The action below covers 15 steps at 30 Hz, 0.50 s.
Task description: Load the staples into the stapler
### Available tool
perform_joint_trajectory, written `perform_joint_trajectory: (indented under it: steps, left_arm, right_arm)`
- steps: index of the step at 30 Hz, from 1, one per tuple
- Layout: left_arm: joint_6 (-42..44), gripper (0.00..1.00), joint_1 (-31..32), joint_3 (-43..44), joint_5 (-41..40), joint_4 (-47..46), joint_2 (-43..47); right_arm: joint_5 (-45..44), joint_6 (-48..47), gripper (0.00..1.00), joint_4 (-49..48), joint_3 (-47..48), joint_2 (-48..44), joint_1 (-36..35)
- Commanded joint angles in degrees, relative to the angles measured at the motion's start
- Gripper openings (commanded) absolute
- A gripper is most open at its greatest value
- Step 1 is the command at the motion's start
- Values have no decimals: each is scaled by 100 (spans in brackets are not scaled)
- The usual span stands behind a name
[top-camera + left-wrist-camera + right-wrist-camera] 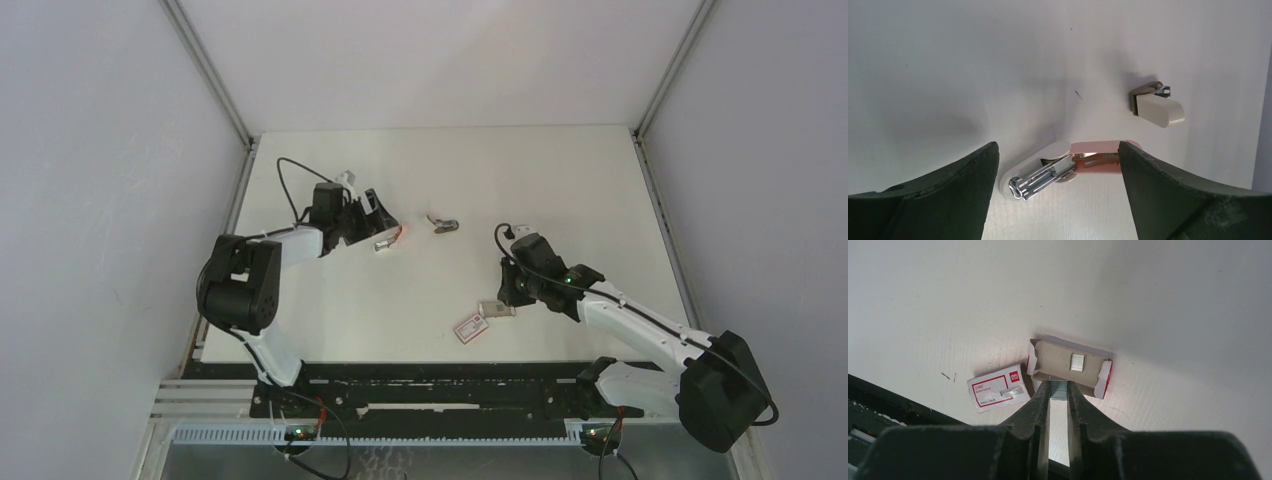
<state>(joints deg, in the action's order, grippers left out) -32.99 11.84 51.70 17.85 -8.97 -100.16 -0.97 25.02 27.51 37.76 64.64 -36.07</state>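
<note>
The stapler (1048, 172) lies hinged open on the table, showing a white base, a silver magazine and a pink top; in the top view it (390, 241) sits mid-left. My left gripper (1058, 152) is open, its fingers either side of the stapler without touching it, and shows in the top view (383, 224). My right gripper (1059, 388) is shut on a small silvery block of staples (1059, 390) at the near rim of the brown cardboard tray (1048, 357). A second staple block (1077, 362) lies in that tray. The right gripper also shows in the top view (503, 296).
A white sleeve with a red label (998, 388) lies just left of the tray, and shows near the front in the top view (470, 327). A small beige and grey object (1155, 105) lies right of the stapler (443, 224). A dark rail (440, 385) runs along the near table edge.
</note>
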Motion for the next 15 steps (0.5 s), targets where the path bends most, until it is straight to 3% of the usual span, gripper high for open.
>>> perform_joint_trajectory:
  steps: [1, 15]
  left_arm:
    - [-58, 92, 45, -208, 262, -310, 122]
    - [-375, 91, 190, -1122, 721, -1035, 281]
  right_arm:
    - [-64, 4, 12, -118, -22, -294, 18]
    - [-81, 12, 12, -71, -76, -514, 48]
